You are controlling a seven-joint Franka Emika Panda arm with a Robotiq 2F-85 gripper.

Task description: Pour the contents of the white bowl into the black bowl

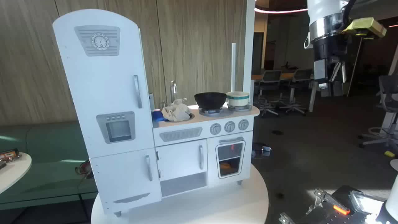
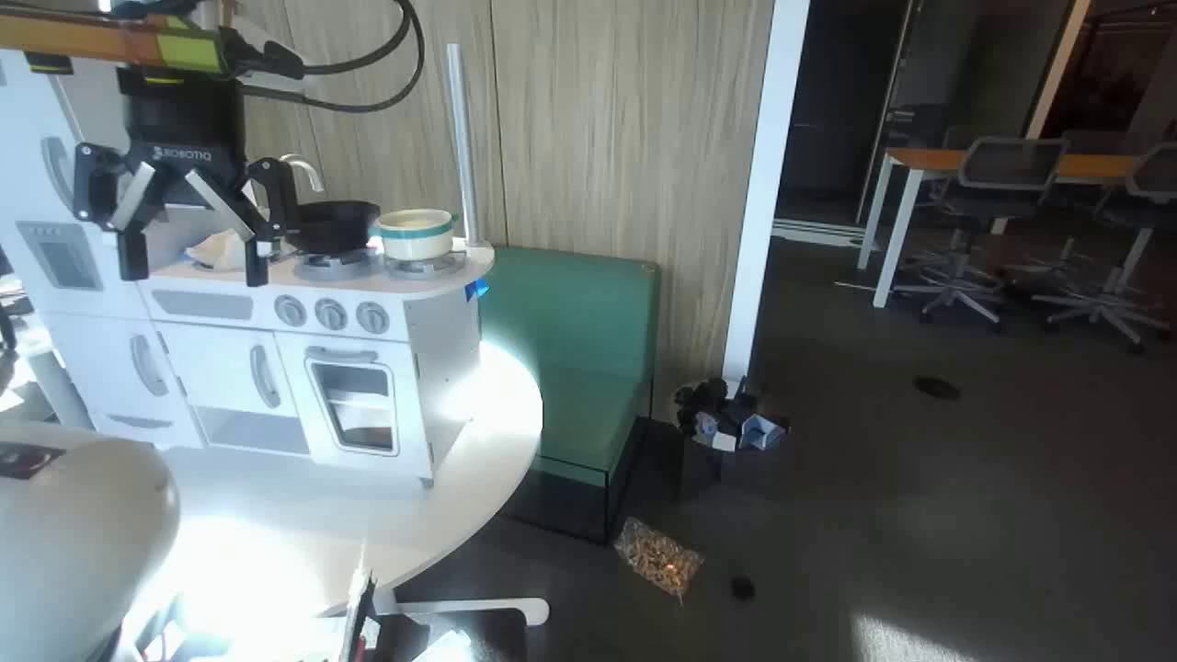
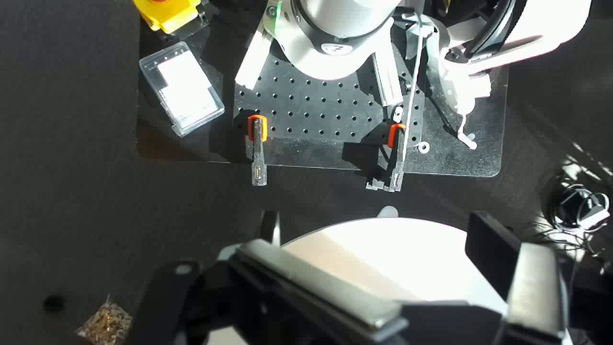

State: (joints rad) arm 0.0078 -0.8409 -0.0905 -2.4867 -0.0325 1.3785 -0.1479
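The white bowl (image 1: pixel 238 100) with a teal band stands upright on the right burner of the toy stove; it also shows in an exterior view (image 2: pixel 417 241). What it holds cannot be made out. The black bowl (image 1: pixel 210 100) sits upright on the burner beside it and also shows in an exterior view (image 2: pixel 336 227), partly behind a gripper finger. My gripper (image 2: pixel 195 265) is open and empty, pointing down in the air, apart from both bowls; it also shows in an exterior view (image 1: pixel 332 84). In the wrist view its fingers (image 3: pixel 378 242) are spread wide, and neither bowl shows there.
A white toy kitchen (image 1: pixel 180 141) stands on a round white table (image 1: pixel 217 205). A light cloth (image 1: pixel 176 111) lies in its sink beside a faucet (image 1: pixel 173 90). A tall metal post (image 2: pixel 462 147) rises behind the white bowl. A tall toy fridge (image 1: pixel 102 81) borders the counter.
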